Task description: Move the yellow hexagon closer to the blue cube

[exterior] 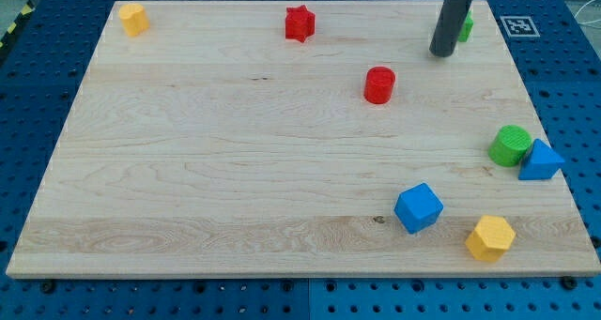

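Observation:
The yellow hexagon lies near the view's bottom right corner of the wooden board. The blue cube sits just to its left and slightly higher, a small gap between them. My tip is at the view's top right, far above both blocks, right of the red cylinder. A green block is partly hidden behind the rod.
A green cylinder and a blue triangular block touch at the right edge. A red star is at top centre. A yellow block is at the top left corner.

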### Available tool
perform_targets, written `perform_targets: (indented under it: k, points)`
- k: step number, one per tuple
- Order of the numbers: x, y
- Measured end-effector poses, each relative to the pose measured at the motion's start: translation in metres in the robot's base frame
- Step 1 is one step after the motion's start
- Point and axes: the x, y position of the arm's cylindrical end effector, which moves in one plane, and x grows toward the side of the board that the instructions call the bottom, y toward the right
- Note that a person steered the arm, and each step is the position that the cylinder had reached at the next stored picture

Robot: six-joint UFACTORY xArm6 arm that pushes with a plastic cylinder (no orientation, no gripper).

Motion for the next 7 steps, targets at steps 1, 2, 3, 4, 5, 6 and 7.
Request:
perform_targets:
  k: [1,2,3,4,5,6,7]
  points:
    - [0.036,-0.006]
    - [0.061,-0.014]
    - [0.078,-0.018]
    - [0.082,-0.018]
    - [0.098,-0.018]
    - [0.124,-0.018]
    - [0.145,-0.018]
